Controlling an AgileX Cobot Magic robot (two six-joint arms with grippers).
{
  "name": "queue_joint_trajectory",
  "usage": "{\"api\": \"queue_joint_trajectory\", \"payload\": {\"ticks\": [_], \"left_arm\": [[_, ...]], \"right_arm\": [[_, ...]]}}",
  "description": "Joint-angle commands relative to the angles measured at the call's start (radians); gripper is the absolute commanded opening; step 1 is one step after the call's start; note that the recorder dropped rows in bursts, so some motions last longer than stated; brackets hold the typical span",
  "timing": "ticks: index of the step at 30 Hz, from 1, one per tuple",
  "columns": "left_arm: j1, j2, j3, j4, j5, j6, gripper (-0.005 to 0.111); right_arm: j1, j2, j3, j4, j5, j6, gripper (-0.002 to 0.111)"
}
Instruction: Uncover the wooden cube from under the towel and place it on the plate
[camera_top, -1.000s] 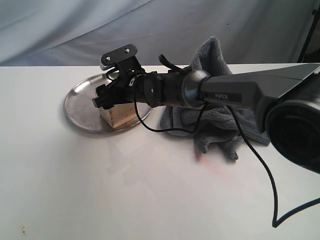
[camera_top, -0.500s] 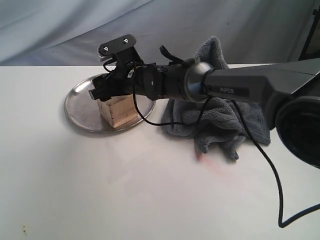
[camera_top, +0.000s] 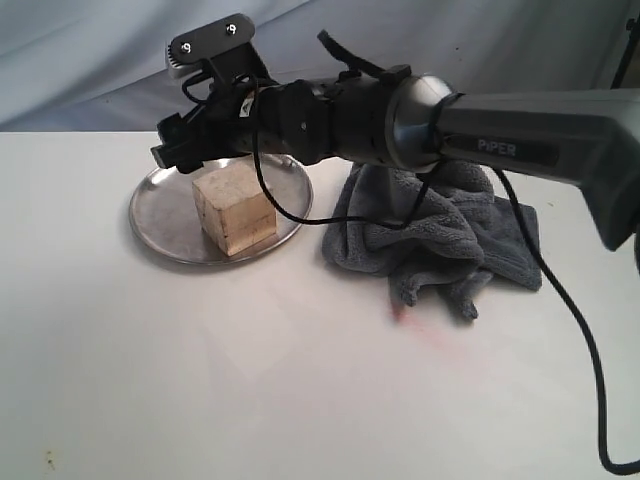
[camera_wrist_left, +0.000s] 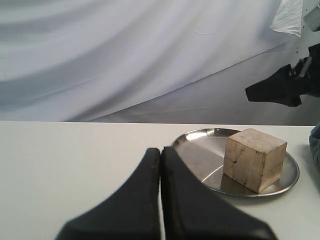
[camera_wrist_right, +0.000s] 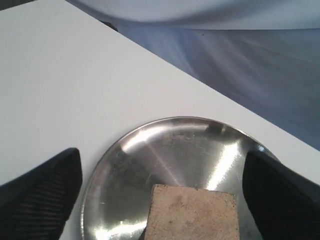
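The pale wooden cube (camera_top: 232, 212) stands on the round steel plate (camera_top: 160, 215), uncovered. My right gripper (camera_top: 176, 152) hovers just above the cube, open and holding nothing. In the right wrist view its fingers (camera_wrist_right: 45, 190) stand wide apart on either side of the cube (camera_wrist_right: 192, 215), over the plate (camera_wrist_right: 170, 145). The dark blue-grey towel (camera_top: 440, 240) lies crumpled to the right of the plate. My left gripper (camera_wrist_left: 160, 151) is shut and empty, high over the table short of the plate (camera_wrist_left: 197, 147) and cube (camera_wrist_left: 255, 157).
The white table (camera_top: 250, 380) stretches out in front of the plate and towel. A grey cloth backdrop (camera_top: 100, 50) hangs behind the table. The right arm's black cable (camera_top: 570, 340) trails over the towel and down at the right.
My right gripper has risen off the cube and drifted up and left. The cube stays on the plate, now fully in sight.
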Motion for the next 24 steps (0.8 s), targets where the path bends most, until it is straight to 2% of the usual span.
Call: {"api": "queue_joint_trajectory", "payload": {"ticks": [1,10,15,24], "left_arm": [[-0.001,-0.002,0.004,0.001,-0.002,-0.001,0.001],[-0.001,-0.002,0.004,0.001,-0.002,-0.003,0.001],[-0.001,-0.002,0.004,0.001,-0.002,-0.001,0.001],[-0.001,-0.002,0.004,0.001,-0.002,-0.001,0.001]], "right_arm": [[0.001,-0.076,0.052,-0.079,0.006,0.058,0.085],[0.001,-0.258,0.21,-0.079,-0.03,0.058,0.097],[-0.013,-0.368,0.36,-0.079,-0.114,0.058,0.098],[-0.178,-0.617,0.624,-0.087,-0.158,0.062,0.098]]}}
